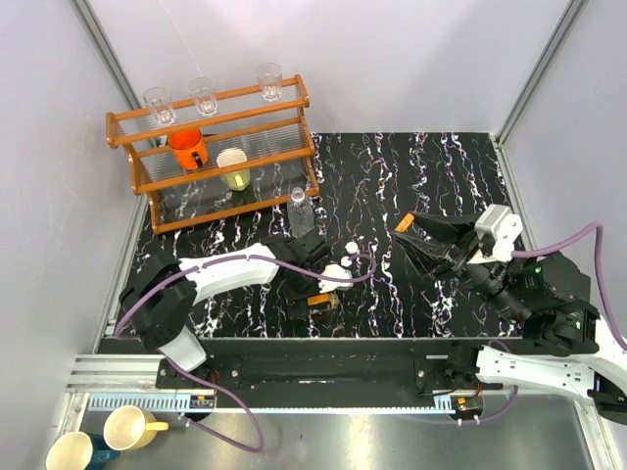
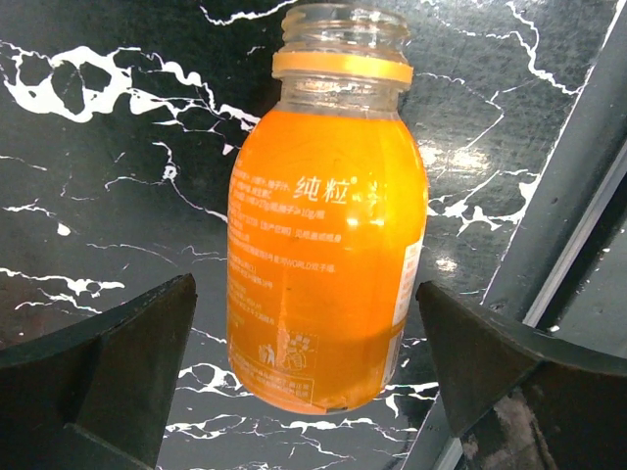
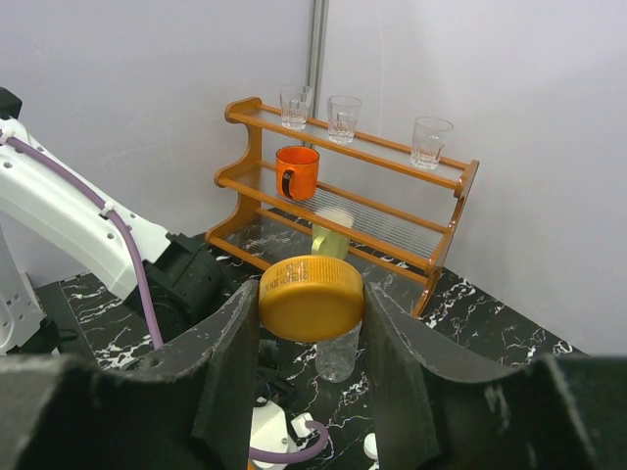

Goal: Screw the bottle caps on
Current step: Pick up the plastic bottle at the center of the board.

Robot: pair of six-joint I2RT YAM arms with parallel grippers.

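Two arms, one orange bottle lying down, its cap pinched in the other grip.

At the left, the left gripper (image 2: 306, 299) hangs over the orange bottle (image 2: 328, 245) with its jaws spread wide, one finger on either side of the body and neither touching it. The bottle lies on its side on the table (image 2: 98, 176) close to the near edge. Its long axis runs away from the wrist and roughly along that edge, with the bare threaded neck at the far end. To the right, the right gripper (image 3: 312, 294) pinches the orange cap (image 3: 313, 305) by its rim, in the air and well apart from the bottle. Doing this well likely means closing on the fat middle of the body, standing the bottle up firmly, then bringing the cap square to the neck before turning, lest the thread cross.
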